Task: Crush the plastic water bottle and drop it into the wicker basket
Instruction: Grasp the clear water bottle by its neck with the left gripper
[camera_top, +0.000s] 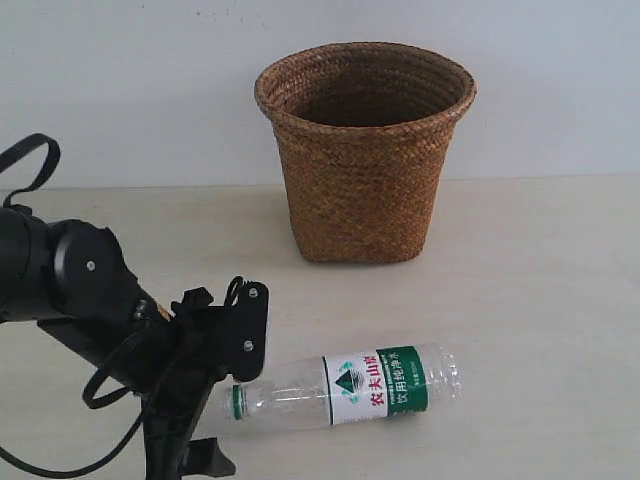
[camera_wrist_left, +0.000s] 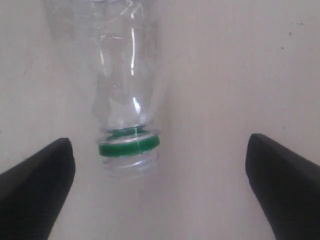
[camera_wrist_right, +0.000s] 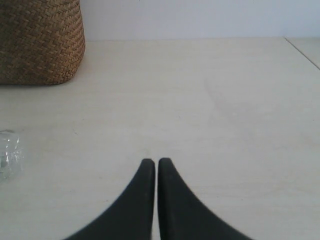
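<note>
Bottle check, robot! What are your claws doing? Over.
Left claw open by plastic water bottle neck, bottle lying uncrushed. Right claw shut, empty. Wicker basket unblocked.

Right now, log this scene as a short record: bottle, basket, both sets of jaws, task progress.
plastic water bottle: lying on its side on the table, green neck ring toward the left jaws, not visibly crushed
wicker basket: upright, beyond the bottle, apart from it
left jaws: open wide, bottle neck between them, not touching
right jaws: shut, holding nothing
progress: bottle not yet gripped, not in basket
</note>
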